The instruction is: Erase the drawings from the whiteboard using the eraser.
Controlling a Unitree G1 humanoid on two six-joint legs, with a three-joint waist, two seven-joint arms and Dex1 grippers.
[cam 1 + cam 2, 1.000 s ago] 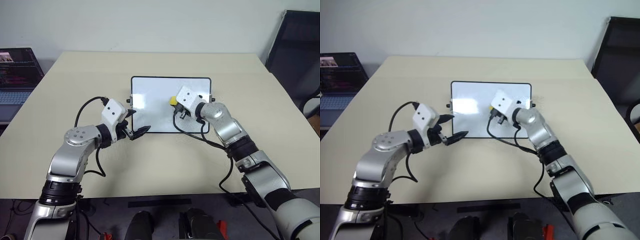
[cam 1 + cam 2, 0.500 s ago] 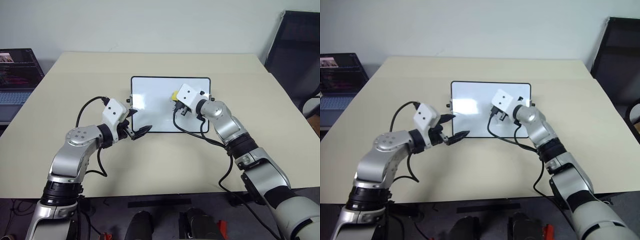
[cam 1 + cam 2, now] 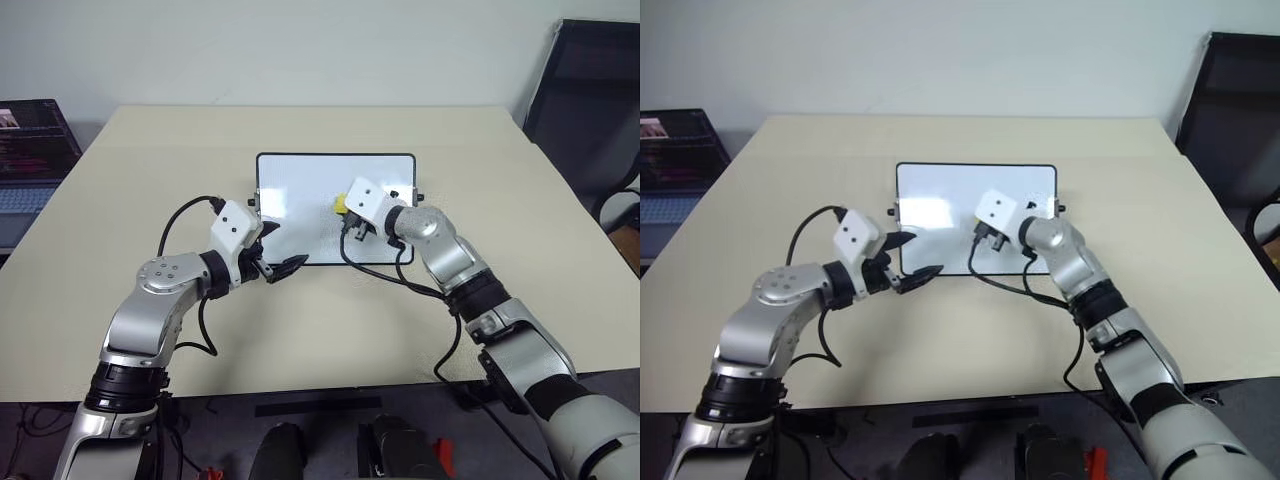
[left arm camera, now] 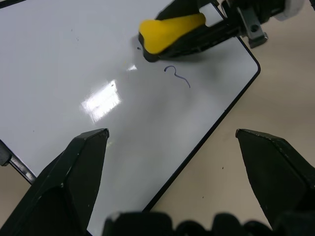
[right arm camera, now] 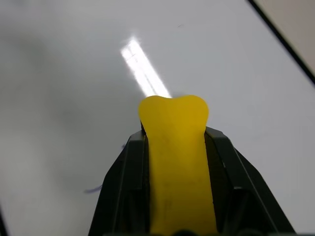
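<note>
A pale beige table takes up most of the head views, seen from above and slightly forward.

Nearest, in the lower left of the frame, the left arm bends inward. Its left pincer hovers just off the lower left corner of the whiteboard, its two black fingers spread wide with nothing between them.

From the lower right of the frame the right arm reaches up and toward the centre. Its right pincer sits over the right half of the board, and its fingers are clamped tight on the eraser, a small yellow block whose rounded tip sticks out past the fingertips. In the left wrist view the eraser's dark underside lies on or just over the glossy surface; contact cannot be told for certain.

The whiteboard lies flat in the middle of the table, a white rectangle with a thin black frame, rounded corners and small black knobs at its side edges. A bright glare patch sits on its left half.

Of the drawings, one thin dark curved stroke shows in the left wrist view, just beside the eraser's tip and near the board's right edge.

Farther off, a laptop with a lit screen stands at the upper left edge of the frame, off the table. A dark chair stands at the upper right.
</note>
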